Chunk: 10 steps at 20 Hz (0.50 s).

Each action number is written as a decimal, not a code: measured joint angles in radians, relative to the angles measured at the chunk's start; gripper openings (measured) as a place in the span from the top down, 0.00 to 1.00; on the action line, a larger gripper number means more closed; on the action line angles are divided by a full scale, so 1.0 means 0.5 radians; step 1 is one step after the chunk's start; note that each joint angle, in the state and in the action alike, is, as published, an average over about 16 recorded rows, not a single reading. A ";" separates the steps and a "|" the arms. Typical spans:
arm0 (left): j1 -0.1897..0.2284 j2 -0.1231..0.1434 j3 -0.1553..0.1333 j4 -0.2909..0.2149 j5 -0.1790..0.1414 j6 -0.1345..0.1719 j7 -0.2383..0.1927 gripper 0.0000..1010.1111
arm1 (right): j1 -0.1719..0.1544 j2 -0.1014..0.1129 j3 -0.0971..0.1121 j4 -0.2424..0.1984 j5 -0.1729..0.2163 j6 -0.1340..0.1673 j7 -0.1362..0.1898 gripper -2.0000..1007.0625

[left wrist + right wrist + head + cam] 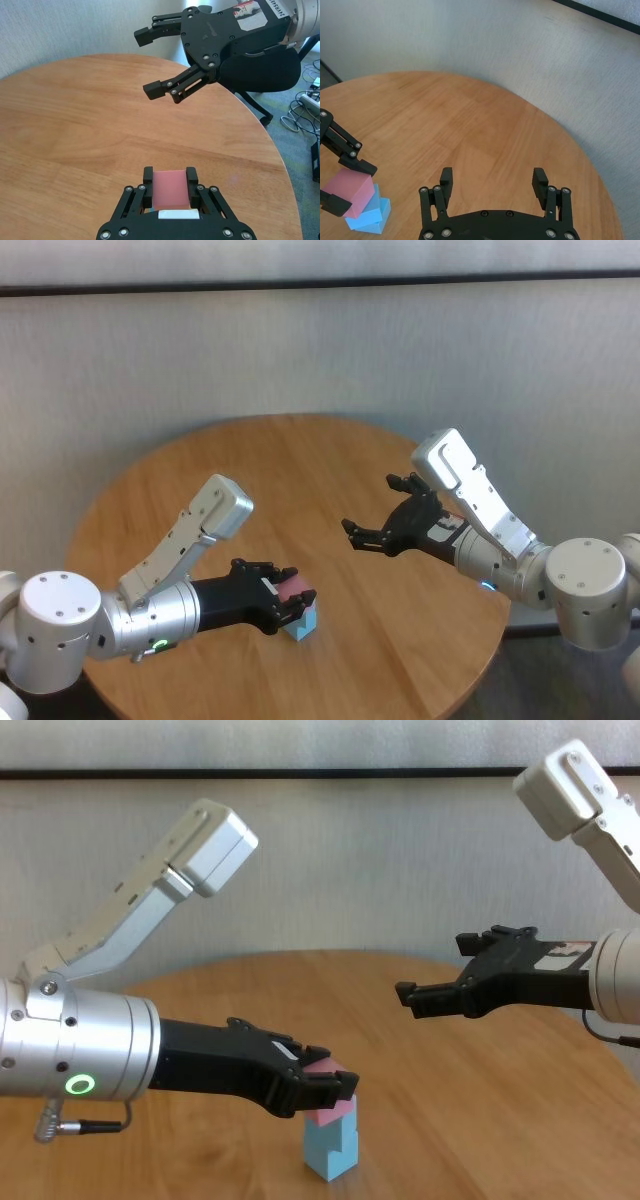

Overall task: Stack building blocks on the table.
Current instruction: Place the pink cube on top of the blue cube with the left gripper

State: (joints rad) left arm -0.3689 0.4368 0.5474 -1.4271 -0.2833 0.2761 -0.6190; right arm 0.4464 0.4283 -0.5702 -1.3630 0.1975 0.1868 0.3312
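Two light blue blocks (331, 1151) stand stacked, slightly offset, near the front of the round wooden table (300, 465). The pink block (338, 1092) sits on top of them, between the fingers of my left gripper (318, 1092), which is shut on it. The stack also shows in the right wrist view, pink (353, 188) over blue (370, 216). In the left wrist view the pink block (171, 189) hides the blue ones. My right gripper (372, 508) is open and empty, hovering above the table's right half, apart from the stack.
A grey wall runs behind the table. Past the table's right edge (270, 145) stand a black office chair (260, 67) and floor cables (305, 112). Bare tabletop (470, 125) lies between the stack and the far rim.
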 joint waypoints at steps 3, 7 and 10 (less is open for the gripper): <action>0.001 0.000 0.000 -0.001 0.001 0.000 -0.001 0.60 | 0.000 0.000 0.000 0.000 0.000 0.000 0.000 0.01; -0.001 0.002 0.002 -0.003 0.002 0.000 -0.002 0.60 | 0.000 0.000 0.000 0.000 0.000 0.000 0.000 0.01; -0.004 0.004 0.008 -0.005 0.005 0.001 0.003 0.60 | 0.000 0.000 0.000 0.000 0.000 0.000 0.000 0.01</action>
State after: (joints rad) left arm -0.3710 0.4390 0.5516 -1.4297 -0.2807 0.2765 -0.6173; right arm 0.4464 0.4283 -0.5702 -1.3630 0.1975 0.1868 0.3312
